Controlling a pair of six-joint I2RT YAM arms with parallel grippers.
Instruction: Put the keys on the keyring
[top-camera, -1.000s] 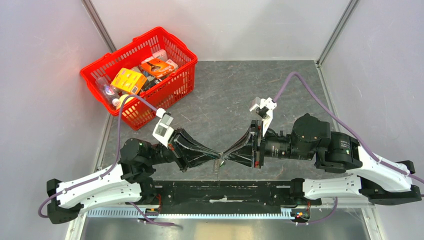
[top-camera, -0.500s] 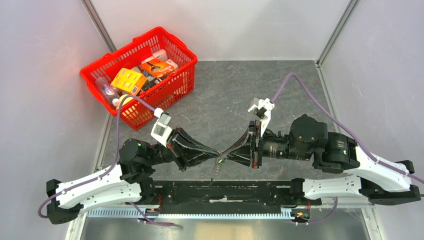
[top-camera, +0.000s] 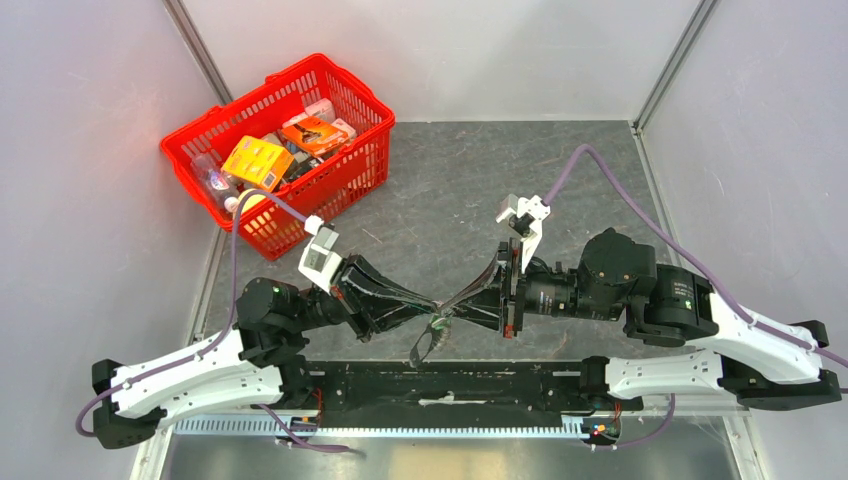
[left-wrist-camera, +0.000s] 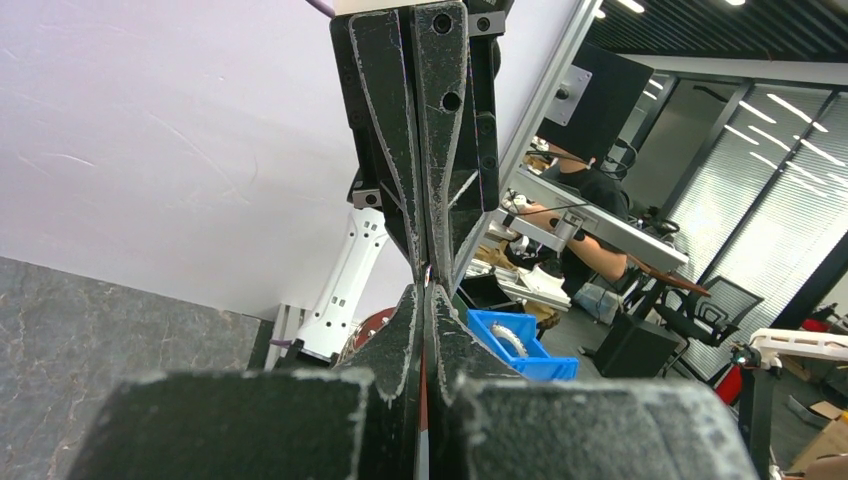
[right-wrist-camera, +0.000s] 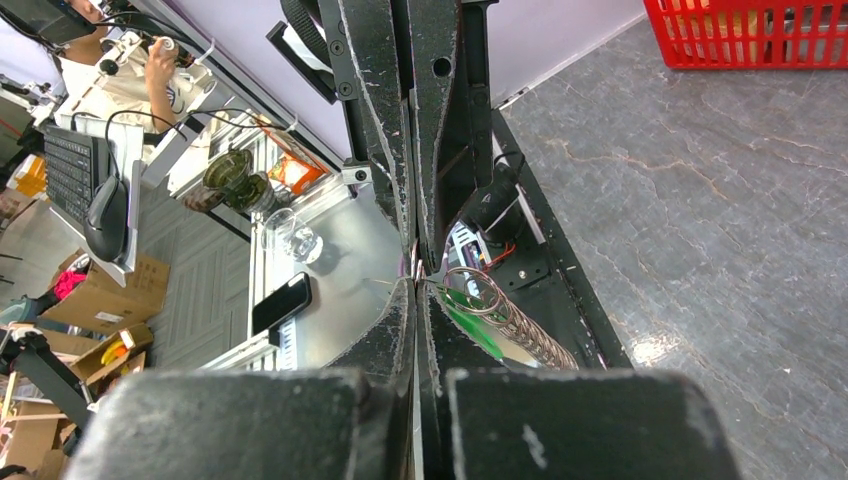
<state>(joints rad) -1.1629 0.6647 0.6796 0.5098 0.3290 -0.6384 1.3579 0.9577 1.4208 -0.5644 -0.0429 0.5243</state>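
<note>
My left gripper (top-camera: 432, 318) and right gripper (top-camera: 447, 316) are both shut and meet tip to tip above the table's near edge. The keyring (top-camera: 424, 345), a dark coiled loop, hangs down and to the left from where the tips meet. In the right wrist view the keyring (right-wrist-camera: 520, 325) shows as a coil with a thin wire ring beside my right gripper (right-wrist-camera: 415, 283). The key's green head (right-wrist-camera: 468, 325) lies against it, and shows as a green speck (top-camera: 437, 322) from above. In the left wrist view my left gripper (left-wrist-camera: 428, 288) touches the right fingers (left-wrist-camera: 440, 150); what each pinches is hidden.
A red basket (top-camera: 345, 110) with boxes and bottles stands at the back left of the grey table. The black base rail (top-camera: 450, 385) runs along the near edge under the grippers. Metal frame posts stand at both back corners.
The keyring has swung out below the tips, from hanging short and straight to a loop reaching down and left. Both arms have shifted slightly left.
</note>
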